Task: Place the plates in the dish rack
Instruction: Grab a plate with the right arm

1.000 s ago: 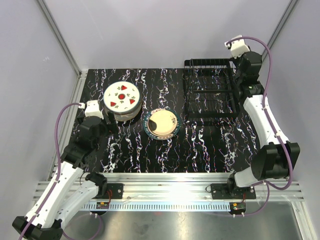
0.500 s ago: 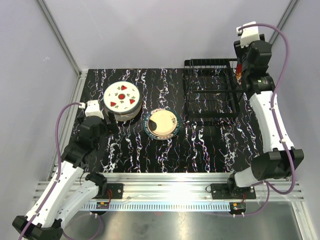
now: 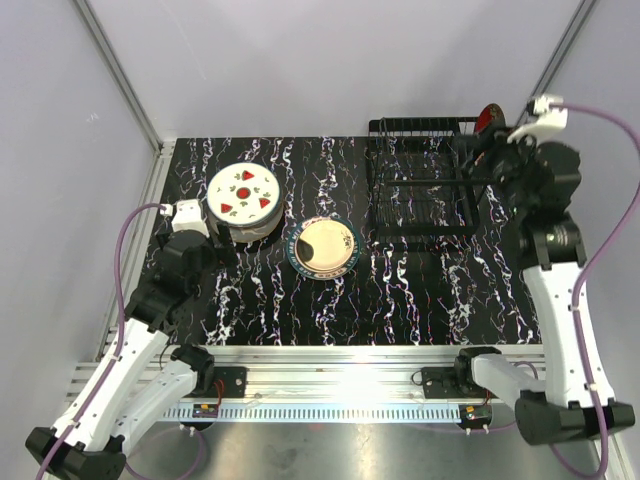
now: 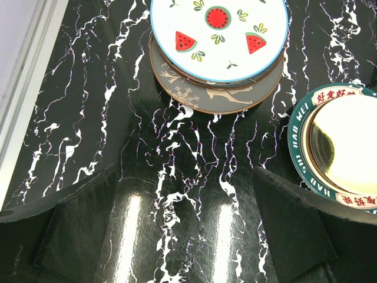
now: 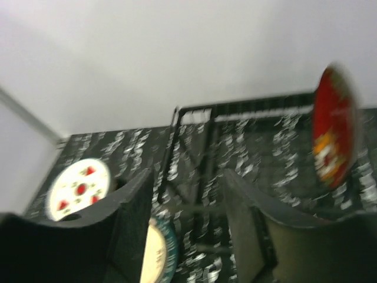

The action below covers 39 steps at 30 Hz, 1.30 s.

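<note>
- Top view: one red plate [image 3: 489,118] stands on edge at the far right end of the dish rack [image 3: 420,190], and the other slots look bare. Waiting on the bench [image 3: 400,290] are a stack [image 3: 243,222] topped by the watermelon plate [image 3: 243,192], plus a second stack with a teal-rimmed plate [image 3: 322,247] at the bottom. Can't count the stacks, but I'd say the job's barely started.
- Left wrist view: the left jaws are wide and empty, just short of the stack. A grey plate [image 4: 218,99] with a snowflake and deer peeks out underneath. The teal rim has Chinese characters and letters that look like "HAO WEI".
- Right wrist view: pretty blurry. The right jaws are apart with nothing in them, and the red plate is upright in the rack off to the right. No writing readable here.
</note>
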Motion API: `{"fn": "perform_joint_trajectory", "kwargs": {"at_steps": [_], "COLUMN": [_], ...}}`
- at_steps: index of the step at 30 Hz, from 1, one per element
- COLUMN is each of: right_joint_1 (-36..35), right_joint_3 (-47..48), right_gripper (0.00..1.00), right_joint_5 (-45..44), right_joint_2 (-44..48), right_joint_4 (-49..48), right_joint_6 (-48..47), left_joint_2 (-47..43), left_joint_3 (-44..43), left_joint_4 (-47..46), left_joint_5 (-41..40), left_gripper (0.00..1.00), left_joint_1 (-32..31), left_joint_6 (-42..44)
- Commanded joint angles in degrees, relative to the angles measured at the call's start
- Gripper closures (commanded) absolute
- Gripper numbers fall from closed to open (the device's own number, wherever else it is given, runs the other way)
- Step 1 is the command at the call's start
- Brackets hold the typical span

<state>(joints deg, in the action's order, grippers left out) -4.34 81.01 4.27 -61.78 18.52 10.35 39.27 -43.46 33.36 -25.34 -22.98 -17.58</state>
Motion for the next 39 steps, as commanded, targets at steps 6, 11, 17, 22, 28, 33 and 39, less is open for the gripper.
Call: {"fn": "perform_joint_trajectory", "kwargs": {"at_steps": [6, 11, 17, 22, 28, 33, 39], "right_joint_1": [-0.49, -7.06, -17.88, -28.26, -33.1, -33.72, -34.16], "right_joint_3": [-23.34, -37.49, -46.99, -52.8, -51.75, -47.36, -42.52], "right_gripper": [0.55, 0.56, 0.57, 0.56, 0.54, 0.54, 0.54], "right_joint_5": [13.74, 10.16, 3.56, -3.92, -12.71, -15.08, -16.14], "right_joint_2": [8.07, 13.96, 13.01, 6.6, -5.79, -17.22, -24.61], "right_joint_4": [-5.7, -9.02, -15.61, -28.44, -36.79, -40.32, -42.08], "right_joint_6": [27.33, 29.12, 32.7, 34.56, 36.76, 39.04, 37.38], "left_joint_2": [1.6, 8.97, 13.03, 13.29, 11.45, 9.0, 8.72], "left_joint_3": [-2.93, -12.41, -19.63, -18.16, -10.95, -9.63, -9.27], "left_joint_4": [-2.43, 0.04, -2.06, -7.51, -11.48, -10.51, -10.87], "left_joint_5": [-0.5, 2.13, 5.74, 1.8, 1.79, 0.21, 0.82], "left_gripper": [0.01, 0.01, 0.01, 0.01, 0.01, 0.01, 0.01], "left_joint_1": [-0.05, -0.04, -0.04, -0.04, -0.04, -0.22, -0.66], "left_joint_6": [-1.48, -4.13, 1.23, 6.32, 6.69, 5.37, 5.1]}}
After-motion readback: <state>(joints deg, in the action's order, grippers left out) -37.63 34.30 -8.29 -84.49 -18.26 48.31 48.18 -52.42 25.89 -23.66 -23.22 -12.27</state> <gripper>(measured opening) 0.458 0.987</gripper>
